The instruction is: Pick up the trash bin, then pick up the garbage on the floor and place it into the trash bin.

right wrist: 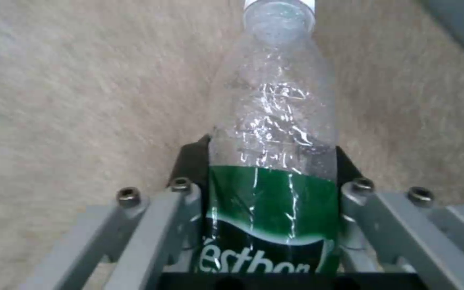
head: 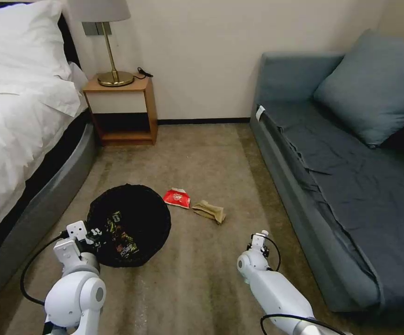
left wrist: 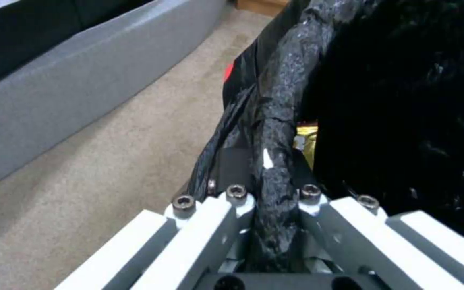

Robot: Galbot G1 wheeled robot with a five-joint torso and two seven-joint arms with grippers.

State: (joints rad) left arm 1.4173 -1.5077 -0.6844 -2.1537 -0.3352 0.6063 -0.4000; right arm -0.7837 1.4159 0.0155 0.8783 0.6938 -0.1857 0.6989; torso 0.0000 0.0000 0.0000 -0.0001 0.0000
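1. Beige carpeted floor runs between the bed and the sofa.
2. A red-white snack packet lies flat on the floor, just beside the trash bin.
3. Crumpled tan paper lies near the packet, on the sofa side.
4. A wooden nightstand stands on the floor by the far wall.

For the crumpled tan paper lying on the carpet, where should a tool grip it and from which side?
Likely from straight above, across the narrow width of the crumpled tan paper, near its raised middle folds. It lies flat and elongated on the carpet, apart from the red-white packet, so a side approach offers little to catch and the short span fits between the fingers.
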